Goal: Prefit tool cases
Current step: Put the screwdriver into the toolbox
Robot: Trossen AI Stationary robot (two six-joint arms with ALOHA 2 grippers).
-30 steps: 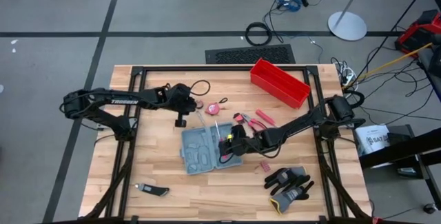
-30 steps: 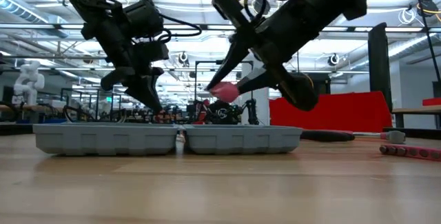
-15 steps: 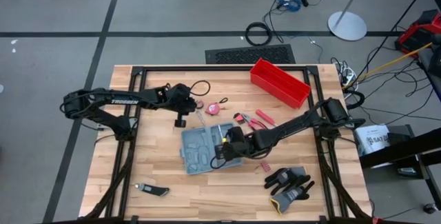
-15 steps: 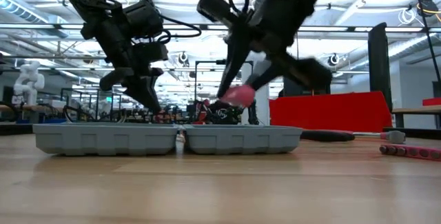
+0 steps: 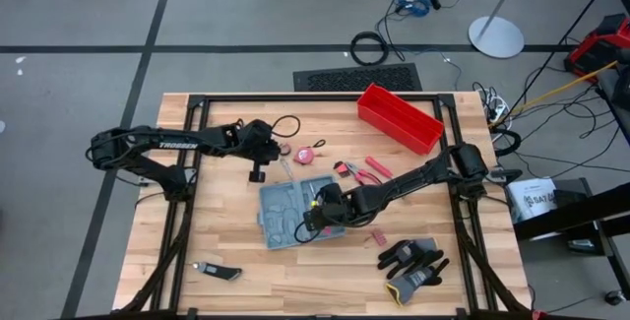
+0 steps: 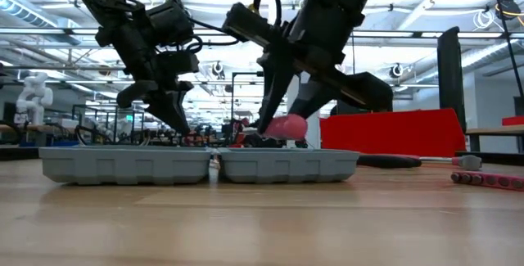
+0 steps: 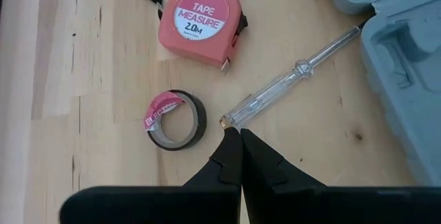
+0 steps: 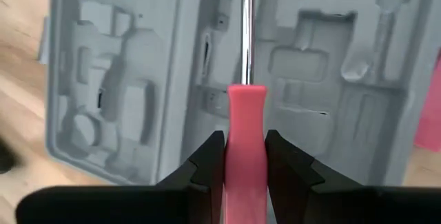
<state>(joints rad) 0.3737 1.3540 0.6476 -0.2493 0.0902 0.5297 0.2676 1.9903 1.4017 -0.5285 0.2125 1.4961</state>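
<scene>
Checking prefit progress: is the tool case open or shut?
Open: the tool case lies spread flat, both moulded halves facing up, slots visible.

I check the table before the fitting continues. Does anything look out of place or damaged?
Nothing looks damaged. The case lies open and flat, its slots empty. The tape measure, tape roll and clear screwdriver lie loose beside it. The right gripper holds a pink-handled screwdriver above the case.
</scene>
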